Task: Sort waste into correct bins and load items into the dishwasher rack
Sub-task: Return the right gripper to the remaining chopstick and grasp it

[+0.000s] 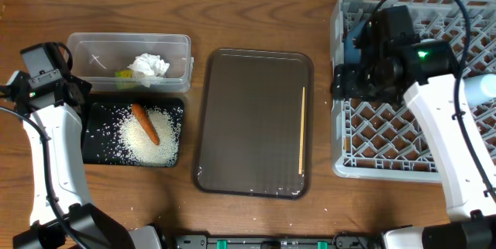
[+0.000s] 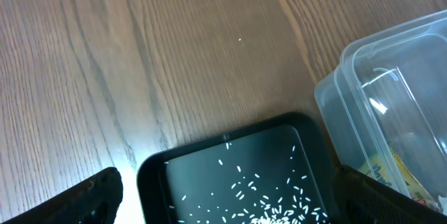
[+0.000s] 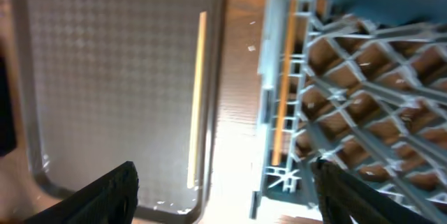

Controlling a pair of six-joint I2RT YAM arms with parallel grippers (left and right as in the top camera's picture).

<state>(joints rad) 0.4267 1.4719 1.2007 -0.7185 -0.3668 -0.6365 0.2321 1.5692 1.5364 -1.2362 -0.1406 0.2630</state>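
Both gape empty: left hand (image 2: 230, 206) near black tray (image 2: 202, 175), right hand (image 3: 227, 199) by rack (image 3: 274, 56).

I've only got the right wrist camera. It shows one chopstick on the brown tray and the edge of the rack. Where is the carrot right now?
Observer: The carrot lies on the rice in the black tray, to the left of the brown tray.
Operator: And the tissue, is it binned?
Observer: Yes, the crumpled tissue sits in the clear tub behind the black tray, with the yellow-green wrapper beside it.
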